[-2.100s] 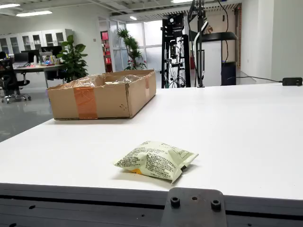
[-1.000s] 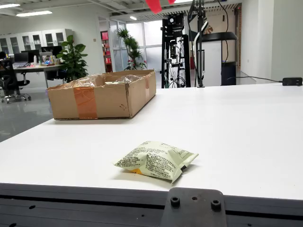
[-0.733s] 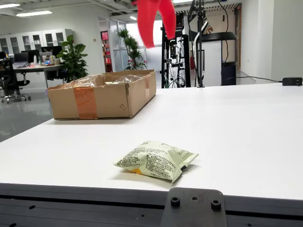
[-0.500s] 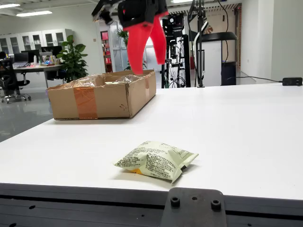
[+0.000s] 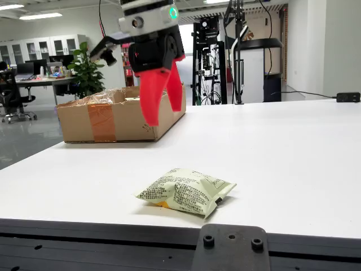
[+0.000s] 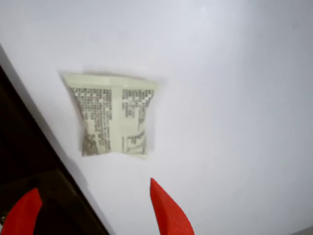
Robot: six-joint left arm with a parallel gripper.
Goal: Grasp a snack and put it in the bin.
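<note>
A pale green snack packet [image 5: 186,191] with small black print lies flat near the table's front edge in the view from the side. The view that rides on the gripper shows the same snack packet [image 6: 113,115] from above, printed back facing up. My gripper [image 5: 162,114], with red fingers [image 5: 150,99], hangs open in the air over the table, beyond the packet and well above it. Nothing is between the fingers. In the riding view the red fingertips [image 6: 165,210] frame the bottom edge, below the packet. The cardboard bin [image 5: 120,112] stands at the far left of the table.
The white table [image 5: 271,158] stretches right and back. Its front edge carries a grey metal rail with a bracket [image 5: 230,247]. A black equipment rack [image 5: 217,53] stands behind the table, and a black box with a cable [image 5: 347,97] lies at the far right edge.
My gripper came into the side view from the top and has descended steadily, now hanging lower and slightly left, in front of the box. The packet has not moved.
</note>
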